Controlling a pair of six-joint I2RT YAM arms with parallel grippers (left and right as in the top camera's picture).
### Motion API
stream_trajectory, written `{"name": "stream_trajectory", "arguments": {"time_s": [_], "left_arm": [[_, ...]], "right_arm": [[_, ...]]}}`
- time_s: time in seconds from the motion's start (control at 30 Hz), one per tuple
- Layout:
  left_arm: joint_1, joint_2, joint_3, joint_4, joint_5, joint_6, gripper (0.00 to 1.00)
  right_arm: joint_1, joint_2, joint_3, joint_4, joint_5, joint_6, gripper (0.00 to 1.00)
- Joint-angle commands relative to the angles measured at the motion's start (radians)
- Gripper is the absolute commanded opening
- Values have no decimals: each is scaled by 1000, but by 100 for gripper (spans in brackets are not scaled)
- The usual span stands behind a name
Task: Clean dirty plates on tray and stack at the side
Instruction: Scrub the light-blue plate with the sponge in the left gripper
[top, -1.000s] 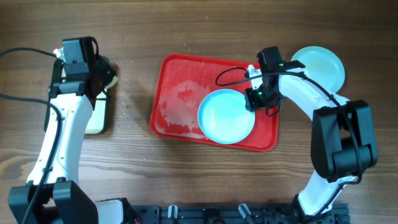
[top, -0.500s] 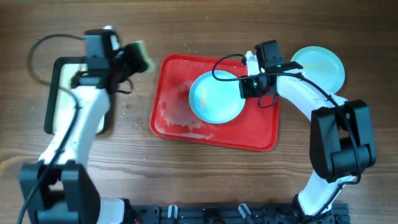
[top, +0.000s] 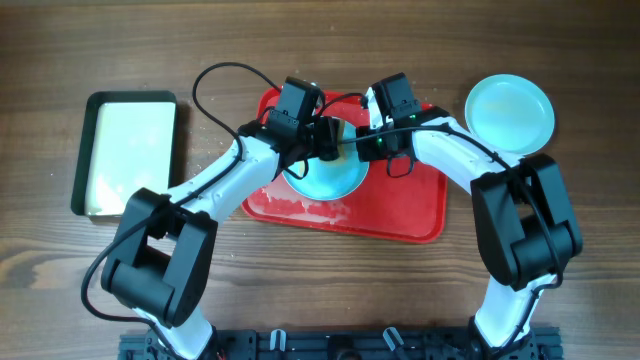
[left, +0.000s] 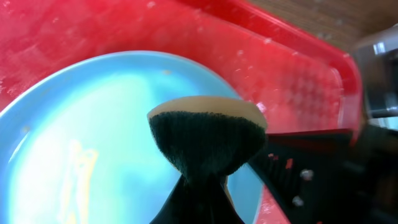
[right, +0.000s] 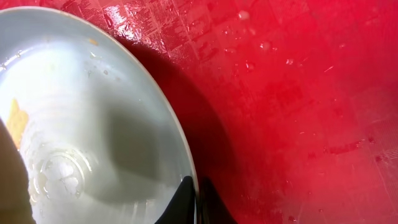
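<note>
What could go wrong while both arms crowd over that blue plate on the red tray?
The right jaws pinch only the thin rim of the blue plate, seemingly tilted off the wet red tray; a hard push from the sponge might pop it loose. The left arm and right arm meet closely over that plate, so they could bump each other.

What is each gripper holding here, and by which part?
Right gripper pinches the blue plate at its rim. Left gripper clamps a sponge by its near end, over that plate.
</note>
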Motion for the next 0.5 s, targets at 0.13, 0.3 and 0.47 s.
{"name": "stream_trajectory", "arguments": {"time_s": [0.13,0.3,0.47], "left_arm": [[3,80,-2,-19,-101,-6,4],[3,124,-2,-70,-261,-5,4],[3,110,-2,-181,-693,5,4]], "right_arm": [[-10,25,10,-16,71,19,4],[-10,25,10,-18,71,17,4],[-10,25,10,-22,71,13,4]]}}
